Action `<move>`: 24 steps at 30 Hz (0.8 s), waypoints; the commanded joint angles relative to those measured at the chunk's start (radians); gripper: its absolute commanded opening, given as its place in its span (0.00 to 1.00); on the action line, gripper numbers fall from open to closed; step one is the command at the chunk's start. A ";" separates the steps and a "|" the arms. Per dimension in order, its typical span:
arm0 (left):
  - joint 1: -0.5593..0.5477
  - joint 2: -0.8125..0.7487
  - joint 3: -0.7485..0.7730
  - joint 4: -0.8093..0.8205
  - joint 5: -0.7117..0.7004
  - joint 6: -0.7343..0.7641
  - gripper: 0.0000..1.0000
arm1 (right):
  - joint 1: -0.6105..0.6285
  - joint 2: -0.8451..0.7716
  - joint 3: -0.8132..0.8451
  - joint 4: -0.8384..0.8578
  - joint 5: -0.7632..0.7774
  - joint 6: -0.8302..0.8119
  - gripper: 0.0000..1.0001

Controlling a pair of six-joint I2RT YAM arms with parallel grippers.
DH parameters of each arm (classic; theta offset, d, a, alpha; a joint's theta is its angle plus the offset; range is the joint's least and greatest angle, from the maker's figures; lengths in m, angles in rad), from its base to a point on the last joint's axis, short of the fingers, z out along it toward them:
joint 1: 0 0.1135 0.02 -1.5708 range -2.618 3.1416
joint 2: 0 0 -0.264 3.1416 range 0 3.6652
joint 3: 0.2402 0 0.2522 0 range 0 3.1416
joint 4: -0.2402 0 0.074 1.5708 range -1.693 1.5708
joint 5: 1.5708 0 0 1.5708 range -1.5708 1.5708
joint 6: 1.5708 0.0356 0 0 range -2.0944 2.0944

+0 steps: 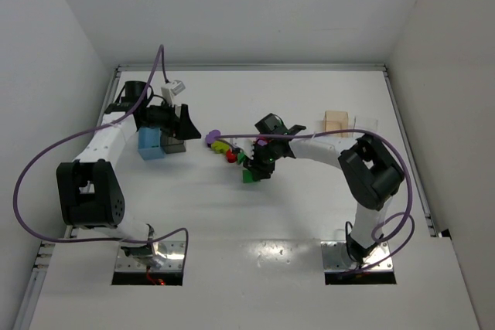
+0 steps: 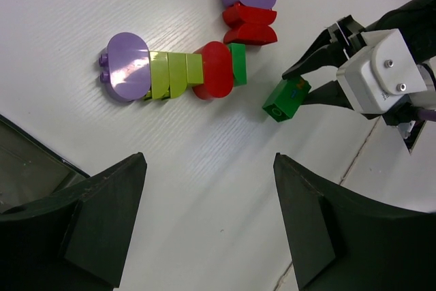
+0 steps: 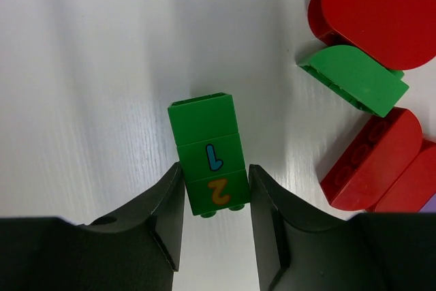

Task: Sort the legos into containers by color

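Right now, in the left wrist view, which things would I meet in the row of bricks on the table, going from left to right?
purple rounded plastic brick → lime-green bricks → red rounded brick → small green brick → green brick stack, held in the right gripper

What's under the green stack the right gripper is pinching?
Bare white table shows around the green stack in the right gripper. The patch directly beneath is hidden by the stack itself.
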 commanded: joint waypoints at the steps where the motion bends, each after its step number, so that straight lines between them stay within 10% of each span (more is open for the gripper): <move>1: 0.011 -0.002 0.033 0.032 0.033 0.000 0.82 | 0.005 -0.001 0.004 0.043 0.011 0.057 0.26; 9: 0.011 -0.002 0.033 0.032 0.033 0.000 0.82 | 0.005 0.010 0.004 0.054 0.001 -0.009 0.55; 24: 0.011 -0.011 0.033 0.032 0.033 0.000 0.82 | 0.005 0.050 0.067 -0.044 -0.010 -0.099 0.54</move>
